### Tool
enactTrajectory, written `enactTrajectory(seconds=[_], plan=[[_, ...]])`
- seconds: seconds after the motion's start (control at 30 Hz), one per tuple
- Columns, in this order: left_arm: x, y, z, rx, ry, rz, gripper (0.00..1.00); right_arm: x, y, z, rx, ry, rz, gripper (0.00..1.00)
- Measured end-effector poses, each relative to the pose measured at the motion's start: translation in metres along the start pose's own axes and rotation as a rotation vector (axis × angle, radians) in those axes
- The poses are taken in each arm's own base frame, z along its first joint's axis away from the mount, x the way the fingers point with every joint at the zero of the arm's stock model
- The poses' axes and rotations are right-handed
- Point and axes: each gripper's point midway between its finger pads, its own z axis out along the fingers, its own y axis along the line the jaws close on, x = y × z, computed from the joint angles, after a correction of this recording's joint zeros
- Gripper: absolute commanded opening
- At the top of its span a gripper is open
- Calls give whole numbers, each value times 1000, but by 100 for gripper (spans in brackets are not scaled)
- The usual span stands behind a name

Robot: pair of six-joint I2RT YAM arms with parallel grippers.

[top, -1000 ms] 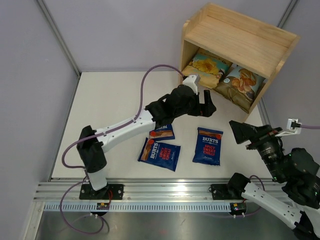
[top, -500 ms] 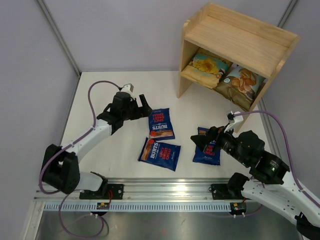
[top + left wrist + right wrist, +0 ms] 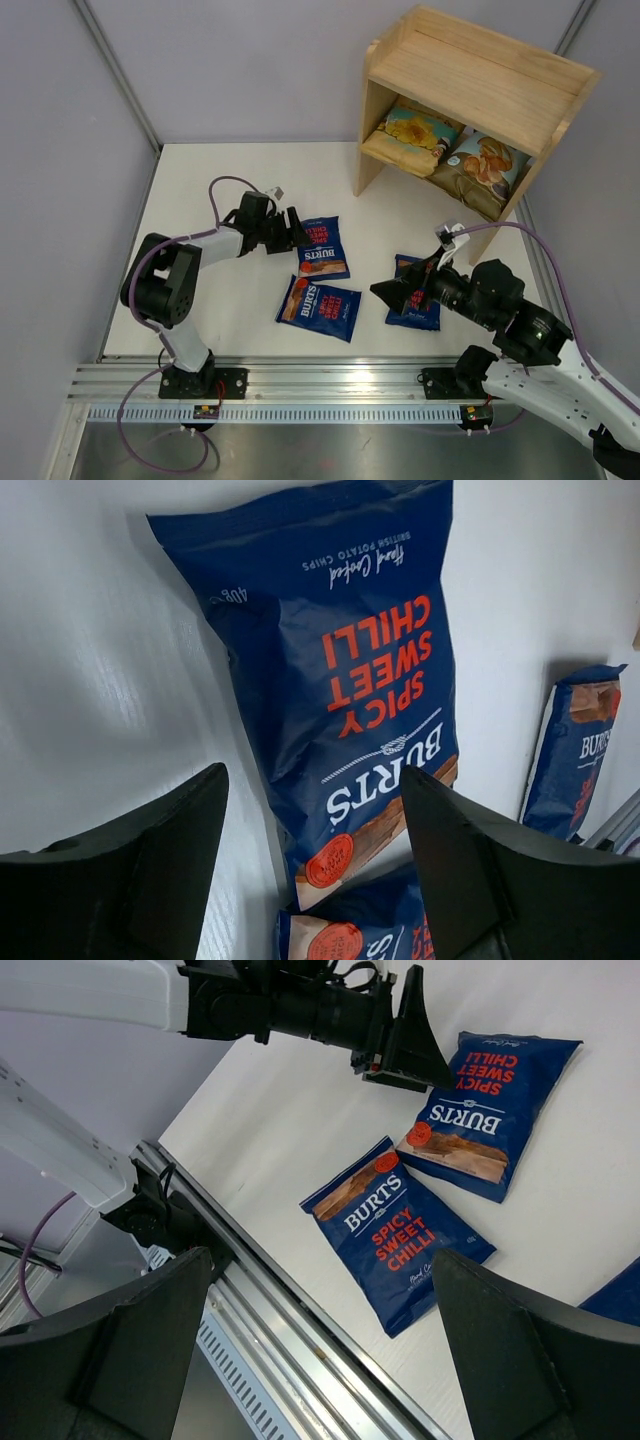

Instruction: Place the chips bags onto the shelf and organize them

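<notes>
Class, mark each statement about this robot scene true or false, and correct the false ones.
1. Three Burts bags lie on the table. True.
2. The shelf holds two bags on its top tier. False: the tan-yellow bag and the light blue bag sit on the lower tier.
3. The left gripper is shut on a bag. False: its jaws stand wide apart, gripping nothing.
4. The right gripper is open. True.
</notes>
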Motion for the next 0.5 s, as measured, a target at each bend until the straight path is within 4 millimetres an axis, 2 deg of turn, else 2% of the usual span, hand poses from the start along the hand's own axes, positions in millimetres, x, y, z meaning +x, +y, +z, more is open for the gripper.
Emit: enactTrajectory(seconds=[0.1,0.23,0.27,0.37,0.43,0.5], plan=[[7,5,9,6,25,-12,64,0,3,3,-18,4,-7,99],[12,6,18,26,38,-20,44,3,4,12,-26,16,-12,99],[12,6,21,30,39,-20,34,5,4,14,-29,25,-13,99],[15,3,28,40,41,-21,22,10,2,21,-26,42,-13,99],[16,0,30,50,35,-22,18,12,0,23,-21,50,-12,100],[16,-1,31,59,21,-27,6,15,-2,25,-13,57,-11,99]])
